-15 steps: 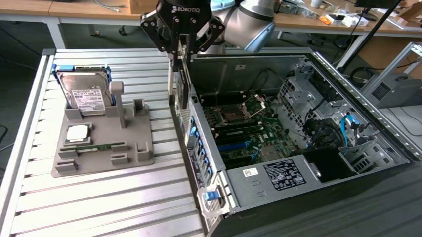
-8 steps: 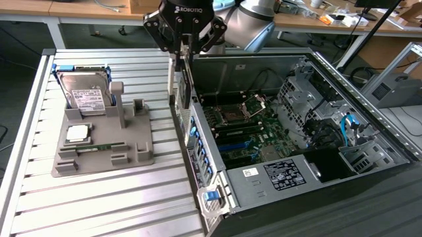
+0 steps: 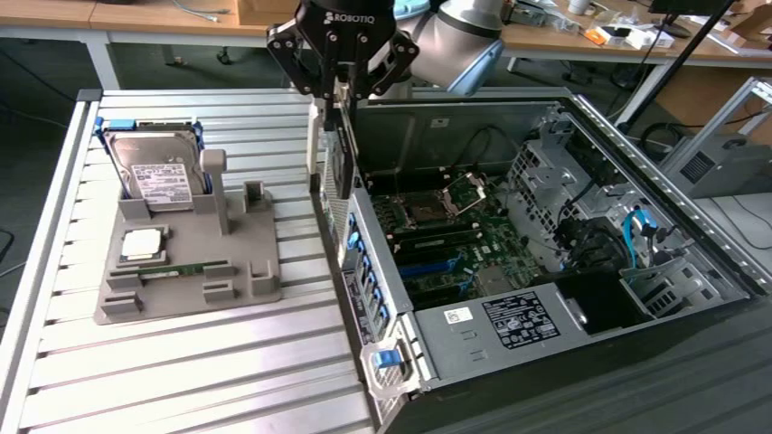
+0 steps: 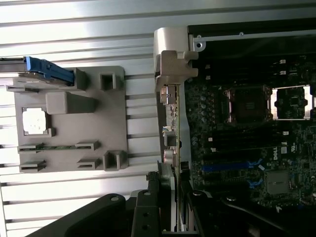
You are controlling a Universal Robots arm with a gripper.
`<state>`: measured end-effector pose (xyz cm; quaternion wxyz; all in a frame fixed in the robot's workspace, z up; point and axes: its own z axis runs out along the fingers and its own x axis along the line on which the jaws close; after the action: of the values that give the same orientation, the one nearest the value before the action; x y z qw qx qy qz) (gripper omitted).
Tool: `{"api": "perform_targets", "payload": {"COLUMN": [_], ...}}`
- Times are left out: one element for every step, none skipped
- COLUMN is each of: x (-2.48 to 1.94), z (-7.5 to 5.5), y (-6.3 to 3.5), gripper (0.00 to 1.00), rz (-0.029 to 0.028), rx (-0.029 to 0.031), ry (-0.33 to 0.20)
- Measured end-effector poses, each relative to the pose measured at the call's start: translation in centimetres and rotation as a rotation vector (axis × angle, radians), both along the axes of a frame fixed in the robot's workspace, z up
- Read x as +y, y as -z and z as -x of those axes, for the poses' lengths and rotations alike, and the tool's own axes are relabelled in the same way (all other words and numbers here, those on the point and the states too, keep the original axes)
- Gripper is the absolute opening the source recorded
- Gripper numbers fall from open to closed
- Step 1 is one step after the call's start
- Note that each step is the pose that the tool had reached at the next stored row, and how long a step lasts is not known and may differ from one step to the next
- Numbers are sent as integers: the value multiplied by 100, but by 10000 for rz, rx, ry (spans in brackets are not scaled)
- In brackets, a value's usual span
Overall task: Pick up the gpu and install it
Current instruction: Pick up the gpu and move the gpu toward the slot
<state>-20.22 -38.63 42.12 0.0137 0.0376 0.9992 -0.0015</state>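
Gripper: the gripper (image 3: 343, 90) is clenched on the top edge of the gpu (image 3: 342, 158).
Gpu place: it hangs upright in the air, over the wall of the open computer case (image 3: 458, 127) that faces the gray fixture (image 3: 181, 280) on the worktop (image 3: 181, 380).
Risk: the lower edge can strike this wall, or the card can come down tilted and miss its slot on the motherboard (image 3: 447, 240).
Cause: I judge that the grip is narrow, so the card may swing.

Exterior camera: set high, off the arm and well back, looking obliquely down on the claw (image 3: 340, 95). The slatted table (image 3: 181, 380), gray fixture (image 3: 271, 271) and open computer case (image 3: 447, 136) lie beneath the claw.

Wrist camera: set behind the claw (image 4: 170, 197), close, facing straight down along it.

Shared by both: claw, gpu (image 3: 340, 158), fixture, case interior.
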Motion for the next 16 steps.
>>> {"api": "perform_targets", "payload": {"x": [0,-1,-1,-1,-1,-2,-2,-2,-2,-2,-3,-3,-4,-4,-4,-5], "z": [-8,-16,-23,-29,-36,-43,-50,-56,-64,-71,-78,-93,-99,-106,-114,-119], "y": [0,0,0,0,0,0,0,0,0,0,0,0,0,1,1,1], "gripper": [27,27,27,27,27,27,27,27,27,27,27,27,27,27,27,27], "rz": [-1,0,0,0,-1,0,0,0,0,0,0,0,0,-1,0,0], "rx": [-1,-1,0,-1,-1,0,-1,0,0,0,0,0,0,-1,0,0], "ry": [0,0,0,0,0,0,0,0,0,0,0,-1,-1,-1,-1,0]}}
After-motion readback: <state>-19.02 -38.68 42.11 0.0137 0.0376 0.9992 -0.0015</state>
